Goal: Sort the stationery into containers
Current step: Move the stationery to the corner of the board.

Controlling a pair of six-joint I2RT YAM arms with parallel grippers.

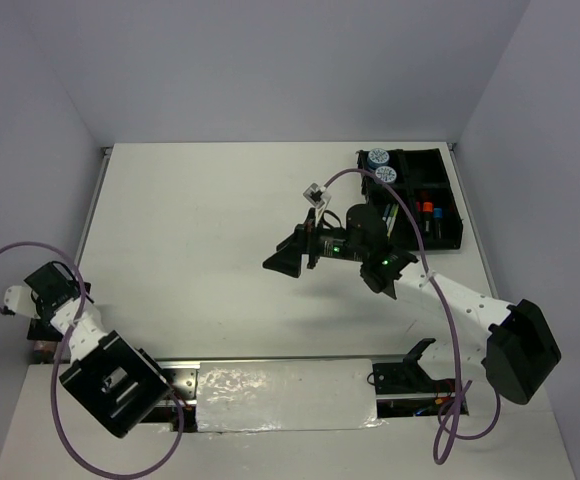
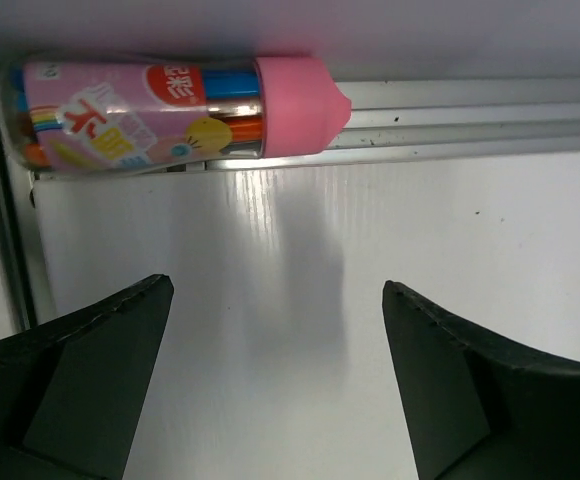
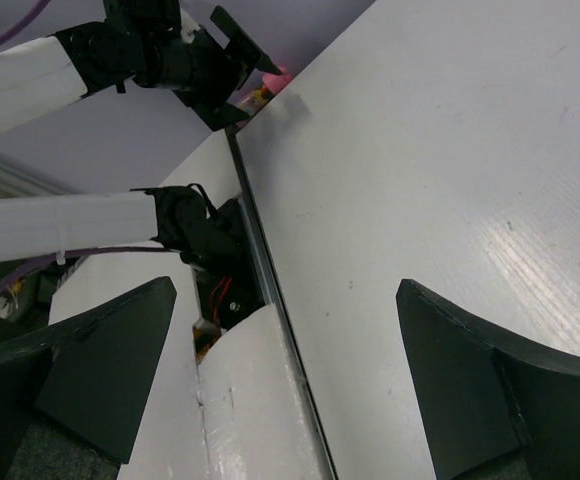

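You have one pink bottle lying on its side against the rail at the worktop's left edge, just ahead of your left fingers, which are spread wide and empty. One black organiser tray sits far right and holds two round tubs, one orange-capped highlighter and one blue-capped highlighter. Your right fingers, spread and empty, hover mid-worktop, and the right arm partly hides the tray.

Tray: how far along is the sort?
Done: two tubs and highlighters sit in the tray. In hand: nothing. The left jaws and right jaws are both open and empty, the left ones facing the pink bottle. Left: that bottle, lying by the table-edge rail, not yet in the tray.
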